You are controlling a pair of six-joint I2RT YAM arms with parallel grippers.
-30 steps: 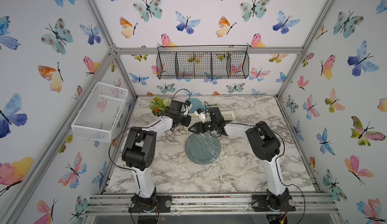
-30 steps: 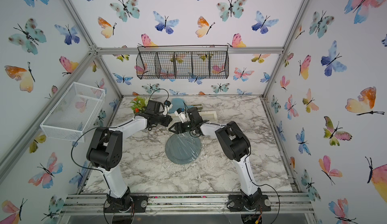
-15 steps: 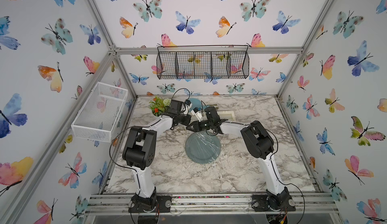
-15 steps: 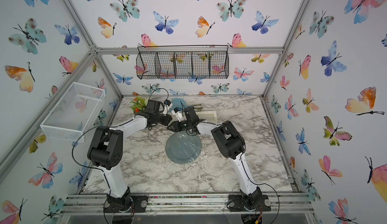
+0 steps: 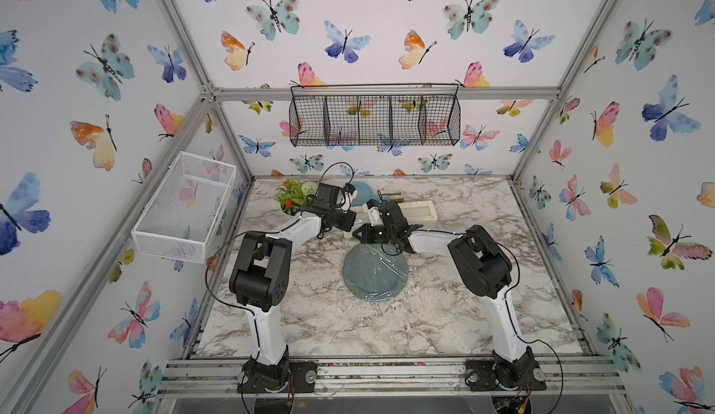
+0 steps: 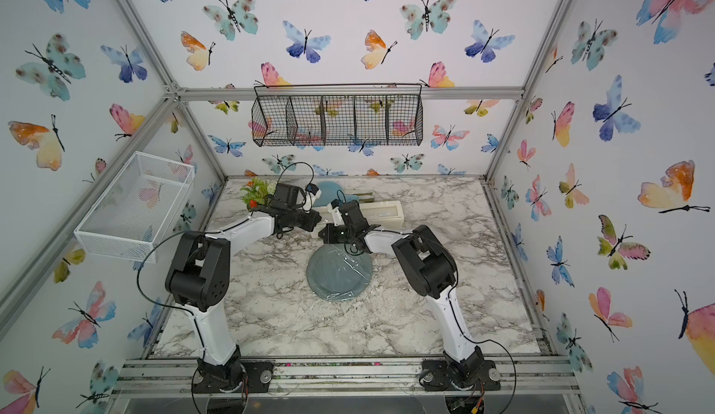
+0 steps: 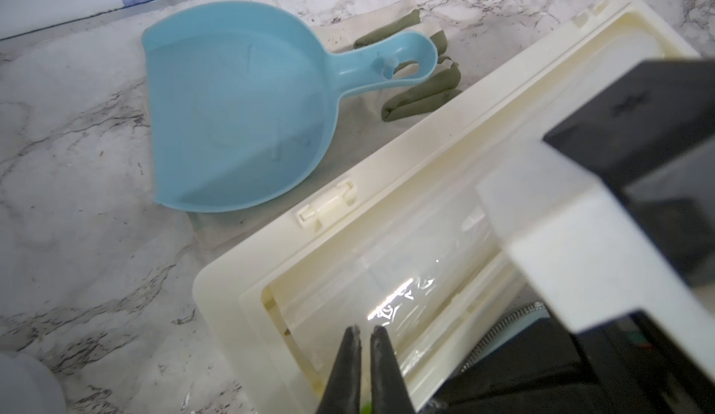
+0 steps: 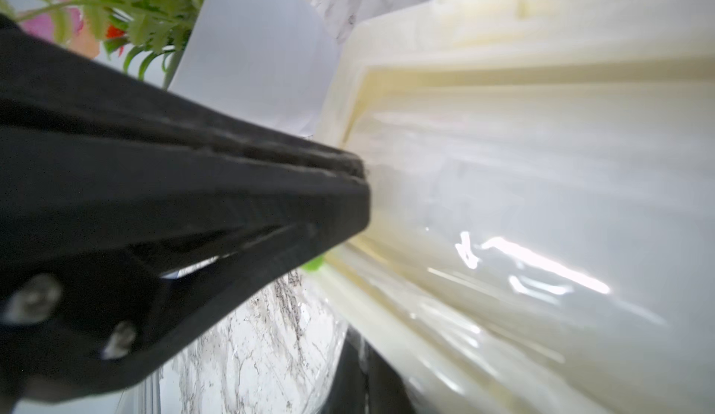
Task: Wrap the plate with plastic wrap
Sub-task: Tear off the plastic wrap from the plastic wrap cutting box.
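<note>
There's the plate, flat in the middle of the bench, between the two arms, and the plastic wrap lies across its top in shiny wrinkles. Just behind it sits the long cream-white box, lid open, more glossy film showing inside. Both arms reach in to the box's near end. The left tool is clenched, fingertips almost touching, right above the film at the box's opening. The right tool is clamped tight too, its tip against the box's edge. Whether either one has film pinched, I can't tell. Behind the box lie a light-blue scoop-shaped dish and some olive-green fabric, and a small green plant stands at the back.
</note>
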